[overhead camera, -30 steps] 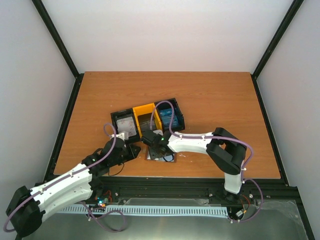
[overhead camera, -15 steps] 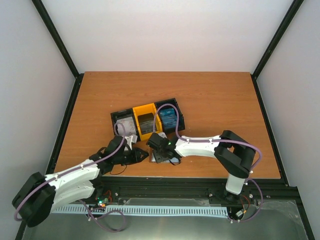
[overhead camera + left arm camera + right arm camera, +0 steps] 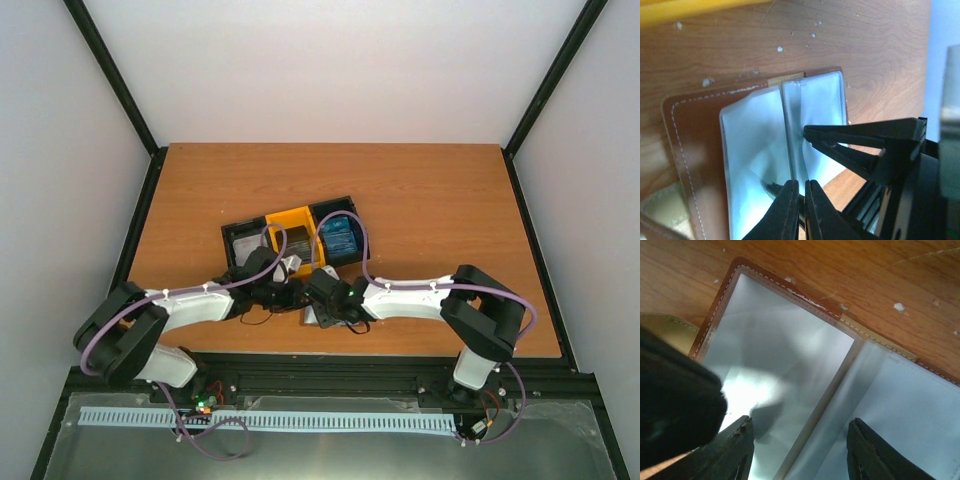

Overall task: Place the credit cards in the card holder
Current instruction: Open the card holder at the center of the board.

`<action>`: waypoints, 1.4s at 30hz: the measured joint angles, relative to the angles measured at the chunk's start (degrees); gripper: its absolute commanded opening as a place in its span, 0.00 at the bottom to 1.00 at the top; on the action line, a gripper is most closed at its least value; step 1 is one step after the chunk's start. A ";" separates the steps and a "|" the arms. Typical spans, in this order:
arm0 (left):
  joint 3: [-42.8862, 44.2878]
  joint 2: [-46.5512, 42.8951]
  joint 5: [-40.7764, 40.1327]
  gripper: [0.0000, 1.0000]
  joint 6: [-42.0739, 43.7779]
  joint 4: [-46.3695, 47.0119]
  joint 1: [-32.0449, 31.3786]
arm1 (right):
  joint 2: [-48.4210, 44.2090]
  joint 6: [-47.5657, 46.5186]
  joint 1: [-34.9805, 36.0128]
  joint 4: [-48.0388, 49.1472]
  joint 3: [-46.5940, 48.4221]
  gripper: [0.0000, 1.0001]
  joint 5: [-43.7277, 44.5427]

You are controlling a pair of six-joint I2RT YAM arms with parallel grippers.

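Observation:
The card holder (image 3: 695,145) lies open on the table, brown leather with pale blue-grey pockets (image 3: 780,370). My left gripper (image 3: 801,182) is shut, its tips over the middle fold of the pockets. My right gripper (image 3: 800,427) is open and straddles that same fold, one finger over each pocket. In the top view both grippers (image 3: 293,280) (image 3: 327,300) meet over the holder (image 3: 311,317) and hide most of it. The credit cards lie in the tray: whitish (image 3: 245,248), dark (image 3: 291,241), blue (image 3: 338,235). No card shows in either gripper.
The black-and-yellow three-compartment tray (image 3: 270,222) stands just behind the grippers. The table's near edge (image 3: 400,352) runs close in front of the holder. The right gripper's fingers (image 3: 860,145) cross the left wrist view, close to the left fingertips.
My left arm has swung right, from the front of the tray's left end to over the card holder. The right gripper has shifted slightly right and its jaws have narrowed a little.

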 measured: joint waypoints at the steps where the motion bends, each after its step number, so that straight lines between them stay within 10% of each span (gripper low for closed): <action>1: 0.68 1.07 -0.24 0.06 0.33 -0.07 0.00 | -0.15 0.00 -0.02 0.22 -0.20 0.49 0.00; 20: 3.67 8.50 -6.14 0.04 5.55 -4.07 0.00 | -4.68 16.48 -2.29 -13.60 6.60 0.38 -0.57; 42: 3.74 7.26 -8.00 0.05 6.86 -6.01 -1.95 | 0.79 19.32 -3.85 -18.29 5.68 0.50 0.17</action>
